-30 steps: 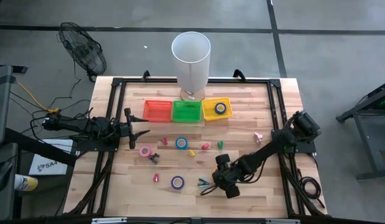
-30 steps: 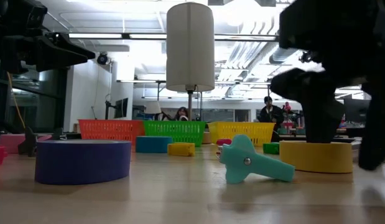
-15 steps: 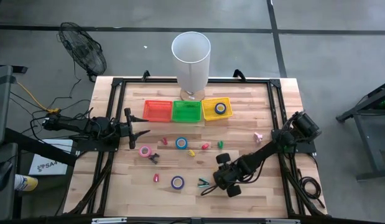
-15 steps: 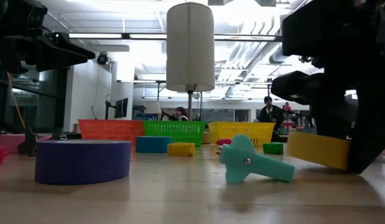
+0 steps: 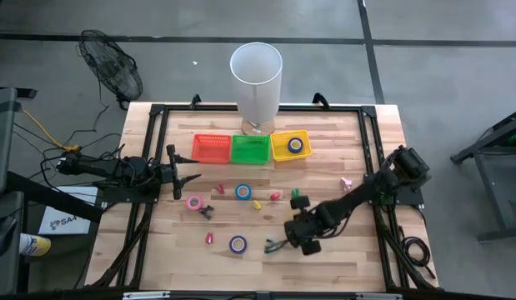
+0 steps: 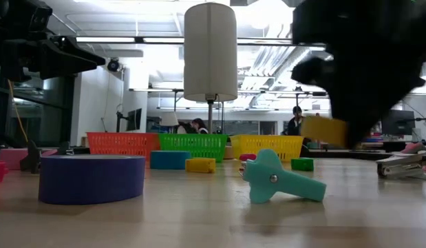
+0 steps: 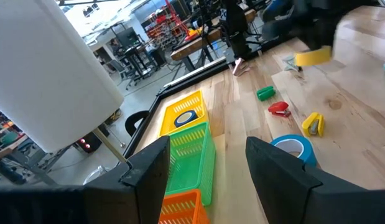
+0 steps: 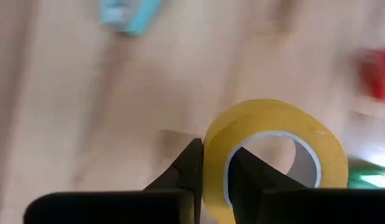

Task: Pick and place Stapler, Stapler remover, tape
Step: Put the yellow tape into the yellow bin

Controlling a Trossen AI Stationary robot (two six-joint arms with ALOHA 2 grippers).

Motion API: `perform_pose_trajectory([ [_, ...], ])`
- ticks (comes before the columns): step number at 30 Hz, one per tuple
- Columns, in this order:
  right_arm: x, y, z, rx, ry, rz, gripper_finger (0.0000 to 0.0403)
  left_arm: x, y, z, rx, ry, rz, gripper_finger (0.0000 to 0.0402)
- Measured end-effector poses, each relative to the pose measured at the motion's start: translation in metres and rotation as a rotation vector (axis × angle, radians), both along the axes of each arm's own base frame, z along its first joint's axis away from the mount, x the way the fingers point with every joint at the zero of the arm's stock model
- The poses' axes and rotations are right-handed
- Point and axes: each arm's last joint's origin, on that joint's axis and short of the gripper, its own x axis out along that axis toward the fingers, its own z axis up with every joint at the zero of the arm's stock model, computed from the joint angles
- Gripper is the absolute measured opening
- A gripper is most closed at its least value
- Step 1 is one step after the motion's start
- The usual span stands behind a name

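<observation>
My right gripper [image 8: 216,153] hangs above the table's near right part, shut on a yellow tape roll [image 8: 273,146], which also shows in the low view as the yellow roll [image 6: 324,131]. On the wood lie a purple roll [image 5: 237,243], a blue roll [image 5: 242,191] and a pink roll [image 5: 193,202], each flat on one face. A teal stapler remover [image 6: 278,180] lies near the front. Small staplers, such as a red one [image 5: 274,196] and a green one [image 5: 296,193], lie mid-table. My left gripper [image 7: 208,174] waits open at the left edge. My right gripper has one finger [image 8: 248,177] inside the roll's hollow and the other finger [image 8: 189,168] outside, with the roll's wall [image 8: 214,163] pinched between them. The fingers come from above, slanting steeply down. The roll hangs lifted clear of the table, tilted.
Orange [image 5: 210,148], green [image 5: 250,148] and yellow [image 5: 278,150] baskets stand in a row at the far side, a tape roll [image 5: 295,144] in the yellow one. A tall white cylinder [image 5: 256,79] stands behind them. A pink piece [image 5: 345,182] lies at the right.
My right gripper has shut on the yellow roll and risen, drifting toward the far edge. The roll lay flat on the table, then tipped up on one edge, and now hangs clear of the wood.
</observation>
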Motion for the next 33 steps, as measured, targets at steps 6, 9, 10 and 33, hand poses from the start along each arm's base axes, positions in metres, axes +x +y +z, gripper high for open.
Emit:
perform_pose_trajectory([
  [6, 0.018, -0.031, 0.032, -0.072, 0.035, -0.115, 0.0034, 0.000, 0.000, 0.000, 0.000, 0.000, 0.000, 0.0207],
  [9, 0.025, -0.048, 0.043, -0.096, 0.052, -0.147, 0.0034, 0.000, 0.000, 0.000, 0.000, 0.000, -0.001, 0.0207],
  [10, 0.027, -0.054, 0.045, -0.106, 0.057, -0.154, 0.0034, 0.000, 0.000, 0.000, 0.000, 0.000, -0.001, 0.0207],
  [33, 0.028, -0.206, 0.042, -0.285, 0.153, -0.531, 0.0035, 0.000, 0.000, 0.000, 0.000, 0.000, 0.000, 0.0207],
])
